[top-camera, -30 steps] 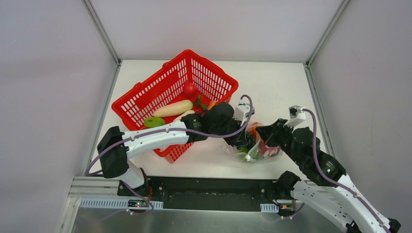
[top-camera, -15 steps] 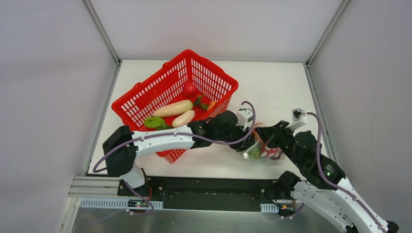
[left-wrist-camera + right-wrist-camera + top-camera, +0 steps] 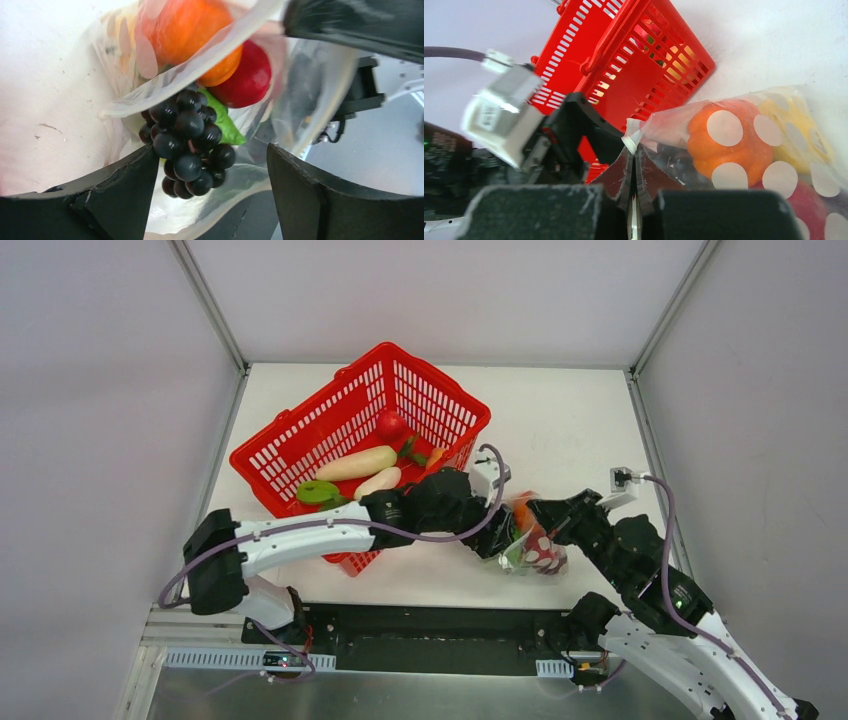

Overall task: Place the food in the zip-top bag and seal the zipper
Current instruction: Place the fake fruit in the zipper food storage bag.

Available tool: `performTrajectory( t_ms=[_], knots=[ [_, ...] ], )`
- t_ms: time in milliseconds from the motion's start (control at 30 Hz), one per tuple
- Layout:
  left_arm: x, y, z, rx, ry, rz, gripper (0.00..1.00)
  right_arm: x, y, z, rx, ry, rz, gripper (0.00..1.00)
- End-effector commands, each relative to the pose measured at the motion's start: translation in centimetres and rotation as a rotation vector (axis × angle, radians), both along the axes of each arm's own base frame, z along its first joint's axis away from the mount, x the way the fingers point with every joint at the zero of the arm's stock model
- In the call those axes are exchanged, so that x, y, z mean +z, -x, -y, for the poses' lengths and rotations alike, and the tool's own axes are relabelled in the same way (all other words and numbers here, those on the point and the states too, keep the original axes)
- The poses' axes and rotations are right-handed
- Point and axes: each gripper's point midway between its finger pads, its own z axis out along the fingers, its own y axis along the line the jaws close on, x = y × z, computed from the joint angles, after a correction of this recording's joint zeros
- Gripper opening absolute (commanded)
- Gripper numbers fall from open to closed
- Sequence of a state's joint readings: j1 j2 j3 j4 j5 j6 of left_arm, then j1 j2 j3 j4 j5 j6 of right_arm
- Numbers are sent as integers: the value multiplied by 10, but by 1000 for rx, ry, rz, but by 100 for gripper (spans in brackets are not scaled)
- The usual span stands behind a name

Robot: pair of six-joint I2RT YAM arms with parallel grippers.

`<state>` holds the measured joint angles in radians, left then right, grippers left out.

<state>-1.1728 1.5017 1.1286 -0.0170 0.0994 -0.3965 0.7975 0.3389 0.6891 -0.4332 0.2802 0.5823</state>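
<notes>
grapes [image 3: 187, 140] and an orange fruit [image 3: 729, 137] are inside the zip-top bag [image 3: 528, 545], but its zipper [image 3: 200, 62] is unsealed. the right gripper [image 3: 634, 150] pinches the bag's rim and the left gripper [image 3: 210, 155] gapes wide, empty.

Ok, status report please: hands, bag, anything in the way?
Right hand shut on zip-top bag edge. Left hand open around bag. Food inside. Red basket close behind.
</notes>
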Motion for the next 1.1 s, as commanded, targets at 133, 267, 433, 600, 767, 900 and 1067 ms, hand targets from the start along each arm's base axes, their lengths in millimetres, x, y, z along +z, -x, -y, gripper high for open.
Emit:
performTrajectory(
  t_ms=[133, 267, 433, 600, 767, 900, 1067],
  knots=[
    [68, 8, -32, 2, 74, 111, 82, 36, -6, -11, 8, -129, 77, 0],
    [63, 1, -57, 86, 30, 140, 82, 35, -6, -16, 27, -124, 73, 0],
    [51, -8, -82, 173, -33, 163, 81, 33, -6, -21, 48, -118, 69, 0],
    [22, -3, -83, 153, -116, 117, 73, 35, -3, -22, 66, -120, 75, 0],
    [0, 3, -68, 88, -132, 87, 64, 34, -1, -27, 101, -99, 79, 0],
    [-6, 0, -66, 92, -169, 82, 57, 32, 5, -36, 170, -56, 87, 0],
    [-7, -13, -72, 176, -188, 106, 38, 27, 9, -41, 223, 0, 79, 0]
  ],
)
